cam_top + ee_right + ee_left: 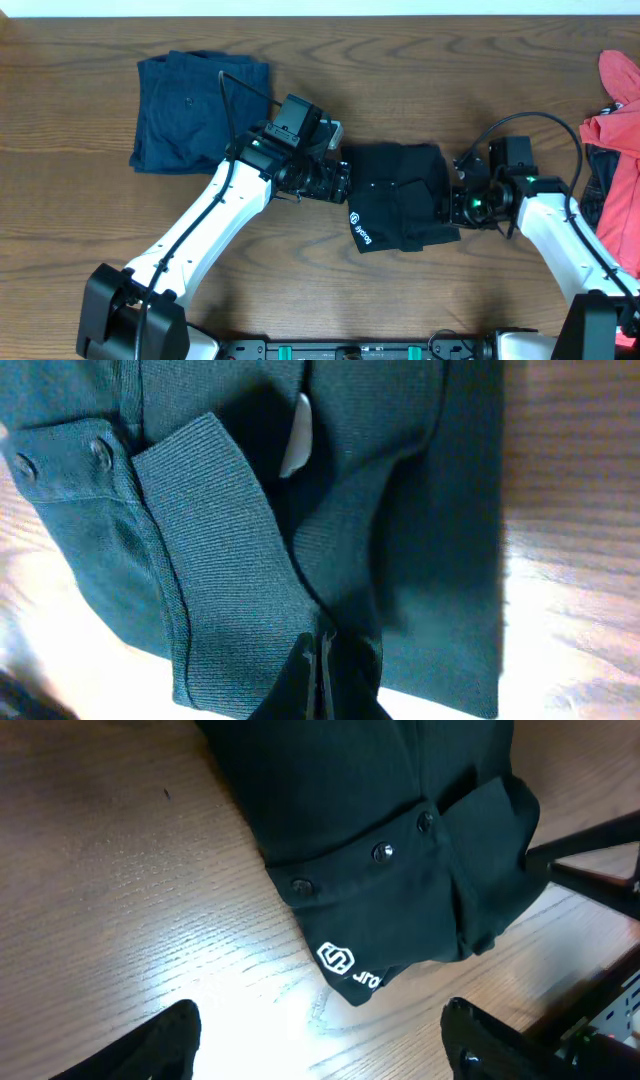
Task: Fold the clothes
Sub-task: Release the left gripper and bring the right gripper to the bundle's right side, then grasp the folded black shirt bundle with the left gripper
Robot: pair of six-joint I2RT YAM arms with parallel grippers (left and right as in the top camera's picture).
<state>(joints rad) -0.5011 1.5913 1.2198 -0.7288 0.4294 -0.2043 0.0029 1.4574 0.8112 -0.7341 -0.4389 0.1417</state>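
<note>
My right pincer (320, 672), jaws pressed shut, sat on the right edge of the folded black garment (400, 190) in the middle of the table (300, 300), probably to tuck a loose flap, while my left pincer (320, 1035) hung open beside its logo (337, 958) corner, gripping nothing.

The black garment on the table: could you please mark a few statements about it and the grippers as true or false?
1. The black garment lies between the two grippers. True.
2. The left gripper is clamped on it. False: its fingers stand open, holding nothing.
3. The navy-blue shorts lie apart from it. True.
4. The right gripper is wide open. False: its fingers are shut together over the fabric.
</note>
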